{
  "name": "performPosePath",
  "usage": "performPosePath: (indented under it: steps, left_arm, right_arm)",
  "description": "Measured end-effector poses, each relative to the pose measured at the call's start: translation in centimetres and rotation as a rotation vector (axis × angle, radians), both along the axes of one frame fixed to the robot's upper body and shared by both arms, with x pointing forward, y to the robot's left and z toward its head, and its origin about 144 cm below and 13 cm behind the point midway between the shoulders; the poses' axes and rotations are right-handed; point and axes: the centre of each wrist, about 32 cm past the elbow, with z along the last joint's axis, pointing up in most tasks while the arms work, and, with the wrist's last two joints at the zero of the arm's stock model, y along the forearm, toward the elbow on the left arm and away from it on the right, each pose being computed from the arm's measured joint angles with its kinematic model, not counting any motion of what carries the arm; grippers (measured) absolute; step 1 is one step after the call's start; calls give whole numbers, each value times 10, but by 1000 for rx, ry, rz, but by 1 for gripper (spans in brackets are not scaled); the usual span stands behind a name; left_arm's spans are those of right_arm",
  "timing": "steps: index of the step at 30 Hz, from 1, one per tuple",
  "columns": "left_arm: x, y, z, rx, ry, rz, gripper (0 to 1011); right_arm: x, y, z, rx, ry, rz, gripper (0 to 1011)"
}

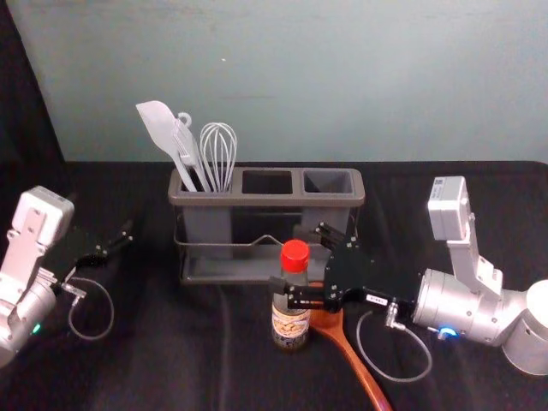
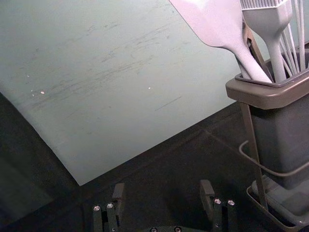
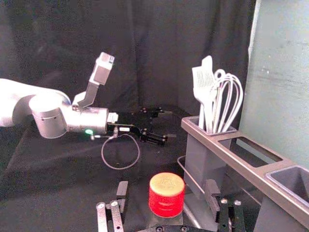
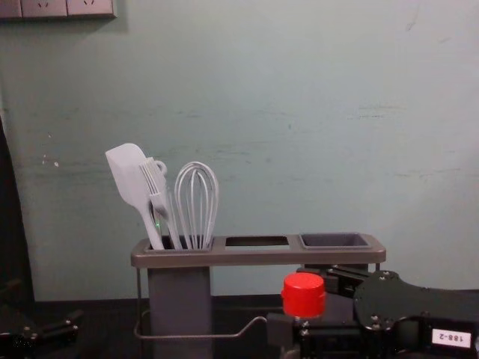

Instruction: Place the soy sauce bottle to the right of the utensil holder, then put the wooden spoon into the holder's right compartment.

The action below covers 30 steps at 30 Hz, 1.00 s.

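The soy sauce bottle (image 1: 291,310), red-capped, stands upright before the utensil holder (image 1: 272,199). My right gripper (image 1: 300,264) reaches in from the right with open fingers around the bottle's upper part. In the right wrist view the red cap of the bottle (image 3: 166,195) sits between the spread fingers of my right gripper (image 3: 167,193), a gap showing on both sides. The wooden spoon (image 1: 349,349) lies right of the bottle, its bowl partly under the gripper. My left gripper (image 1: 124,240) is left of the holder; in the left wrist view the left gripper (image 2: 163,193) is open and empty.
White utensils (image 1: 190,150), a spatula, brush and whisk among them, stand in the holder's left compartment. The holder's middle opening and right compartment (image 1: 328,181) are empty. Behind the table rises a pale wall (image 1: 342,77). Black cloth covers the table (image 1: 163,360).
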Motion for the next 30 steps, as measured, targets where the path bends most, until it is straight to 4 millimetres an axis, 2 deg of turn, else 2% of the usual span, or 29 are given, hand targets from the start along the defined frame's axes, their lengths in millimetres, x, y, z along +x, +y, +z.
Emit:
performPosePath:
  steps: [30]
  left_arm:
    - [0, 0, 0, 0, 0, 0, 1011]
  right_arm:
    - [1, 1, 2, -2, -26, -8, 1004]
